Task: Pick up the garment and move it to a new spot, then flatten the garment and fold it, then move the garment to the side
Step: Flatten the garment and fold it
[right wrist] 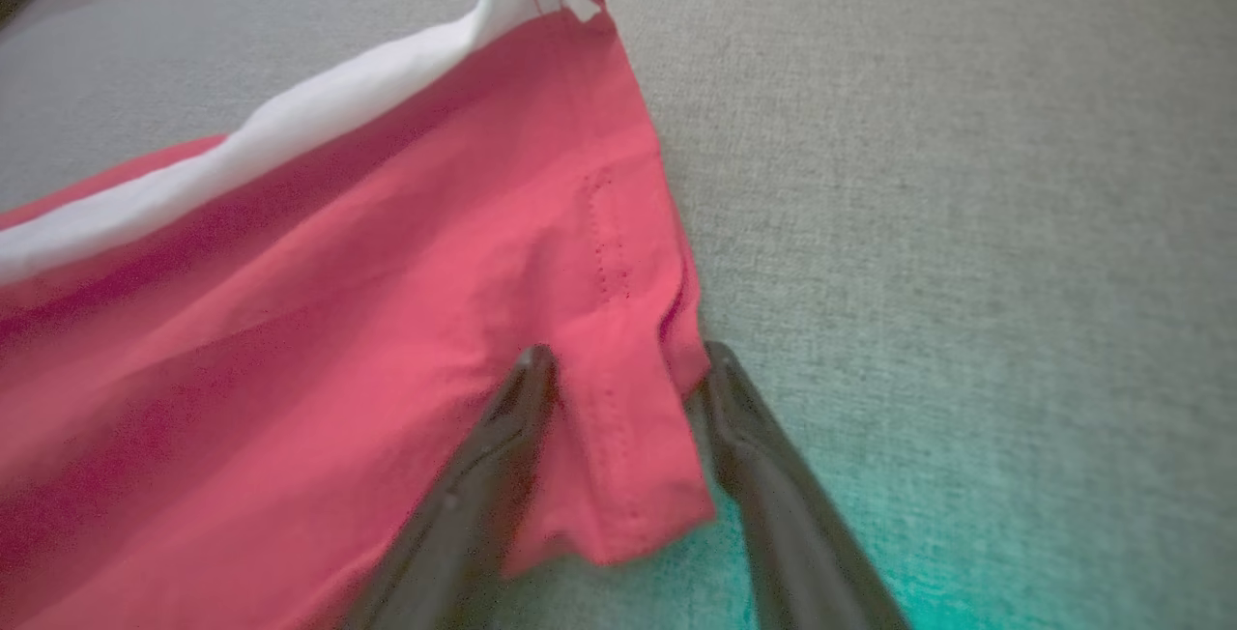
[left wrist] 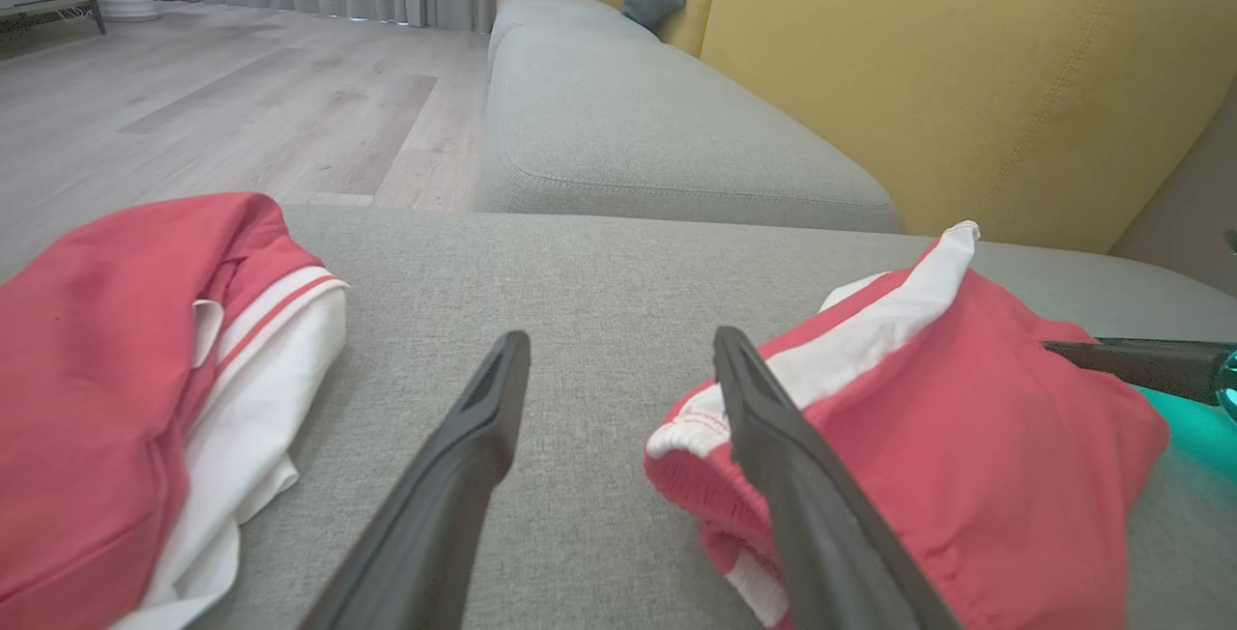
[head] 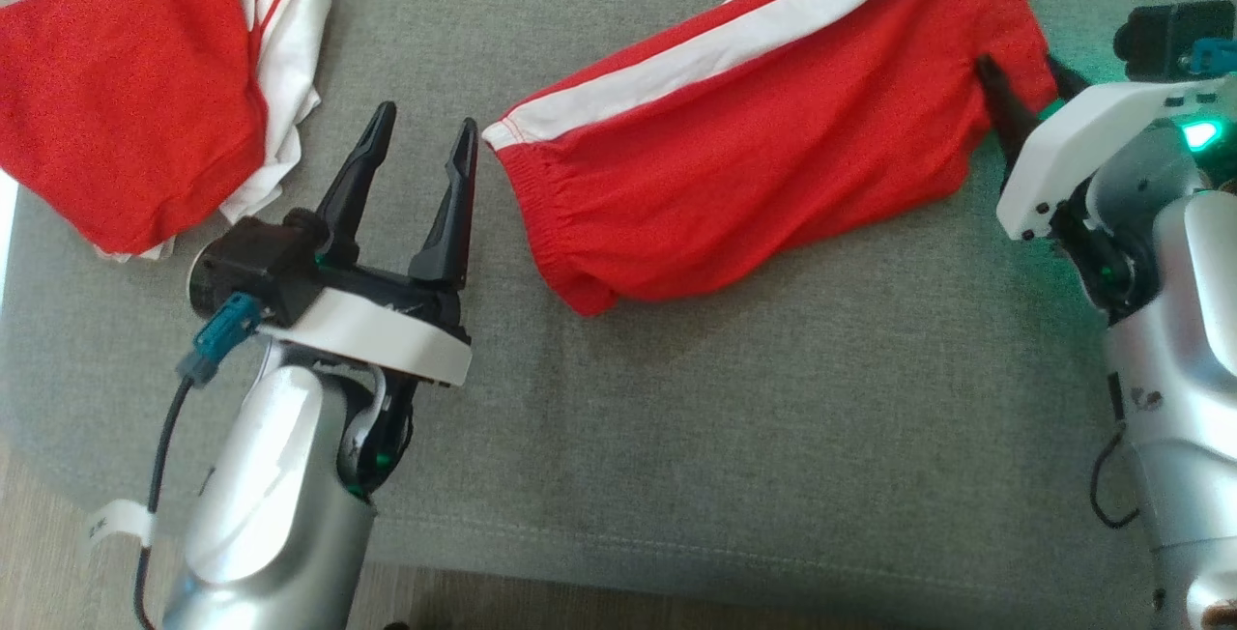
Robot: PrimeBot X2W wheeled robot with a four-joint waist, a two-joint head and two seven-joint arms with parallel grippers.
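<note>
The soft, light shorts are lying rumpled on the sofa, the right hand sitting open astride a hem corner and the left hand hovering open beside the waistband, likely the best pinch points.

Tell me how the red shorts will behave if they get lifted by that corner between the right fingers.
Probably floppy: the shorts lie wrinkled on the sofa, so they would hang limp. Likely light, being thin cloth. The elastic waistband end may sag lowest.
</note>
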